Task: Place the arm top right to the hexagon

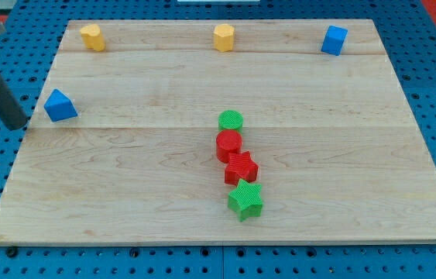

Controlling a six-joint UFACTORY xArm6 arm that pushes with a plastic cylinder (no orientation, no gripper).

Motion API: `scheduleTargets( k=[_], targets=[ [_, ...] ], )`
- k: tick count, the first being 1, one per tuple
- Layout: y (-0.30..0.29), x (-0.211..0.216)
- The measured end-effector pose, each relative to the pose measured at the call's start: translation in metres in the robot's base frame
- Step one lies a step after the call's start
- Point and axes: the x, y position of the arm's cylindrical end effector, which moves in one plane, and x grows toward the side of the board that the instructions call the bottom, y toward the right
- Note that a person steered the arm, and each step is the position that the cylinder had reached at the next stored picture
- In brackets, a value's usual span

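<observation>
My tip sits just off the wooden board's edge at about 9 o'clock, right next to the blue triangular block. It's a bare rod, so nothing gets grasped. The yellow hexagon is up at 12 o'clock, well apart from my tip. A yellow rounded block is at 11, a blue cube at 1. Mid-board is a touching chain: green cylinder, red cylinder, red star, green star.

My tip just left of blue triangle
</observation>
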Motion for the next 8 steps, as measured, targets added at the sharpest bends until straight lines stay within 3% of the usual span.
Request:
scheduleTargets(
  k=[1,2,3,6,7,8],
  targets=[
    [0.027,-0.015],
    [-0.002,-0.028],
    [0.019,-0.064],
    [0.34,-0.105],
    [0.419,-0.157],
    [0.402,-0.211]
  ],
)
